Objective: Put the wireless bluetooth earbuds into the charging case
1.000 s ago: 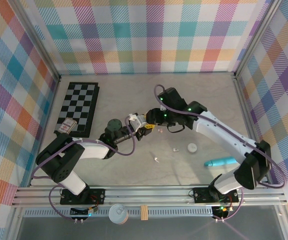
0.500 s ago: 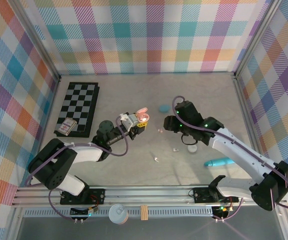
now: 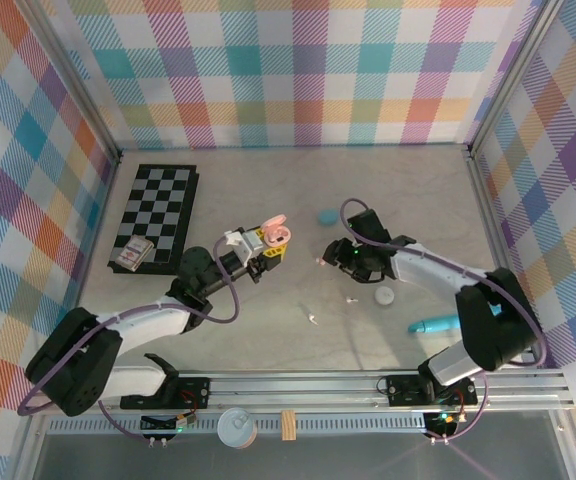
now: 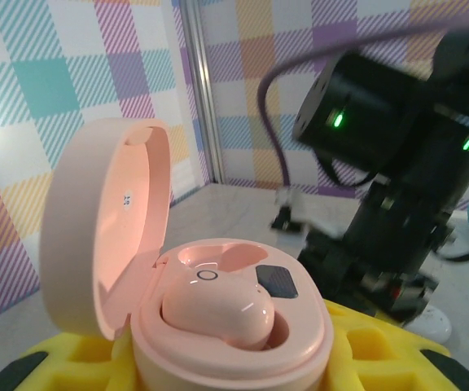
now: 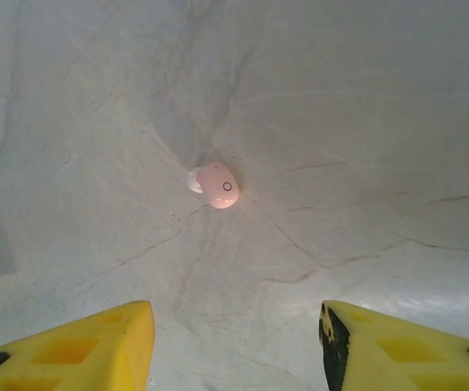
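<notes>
Left tool [image 3: 267, 246] holds the open pink charging case [image 3: 276, 233] while the right tool [image 3: 330, 258] hangs spread over a loose pink earbud [image 3: 319, 262].

In the left wrist view the charging case fills the lower left of the frame, clamped between the yellow fingers [image 4: 63, 358], lid tipped back to the left and a seated pink earbud [image 4: 218, 308] in its near socket. In the right wrist view the right tool's yellow fingers [image 5: 72, 342] stand wide apart in the lower corners with nothing between them; the loose pink earbud lies on the grey counter [image 5: 365, 122] just above frame centre, apart from both fingers. In the top view, a light blue case [image 3: 327, 216] lies above the right tool and a white case [image 3: 384, 296] lower right of it.
</notes>
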Robot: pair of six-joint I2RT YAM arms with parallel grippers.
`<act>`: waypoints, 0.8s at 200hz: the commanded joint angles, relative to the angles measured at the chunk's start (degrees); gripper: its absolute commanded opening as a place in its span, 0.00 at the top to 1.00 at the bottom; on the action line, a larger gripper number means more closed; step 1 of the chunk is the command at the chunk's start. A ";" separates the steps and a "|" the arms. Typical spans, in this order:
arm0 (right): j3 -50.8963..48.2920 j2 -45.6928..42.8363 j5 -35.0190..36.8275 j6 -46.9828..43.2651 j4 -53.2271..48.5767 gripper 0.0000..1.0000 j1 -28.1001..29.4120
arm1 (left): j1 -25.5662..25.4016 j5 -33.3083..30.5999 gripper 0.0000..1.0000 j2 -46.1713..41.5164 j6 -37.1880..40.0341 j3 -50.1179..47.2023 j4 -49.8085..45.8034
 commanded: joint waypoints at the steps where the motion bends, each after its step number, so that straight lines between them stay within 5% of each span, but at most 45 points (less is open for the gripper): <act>1: 1.82 3.30 -5.09 3.89 7.33 0.44 0.75 | 0.49 1.03 0.75 -1.85 -1.58 -1.27 0.38; 160: 8.67 15.65 -3.91 3.69 7.85 0.51 1.30 | 0.93 1.70 0.75 -3.24 -1.05 -0.94 -1.94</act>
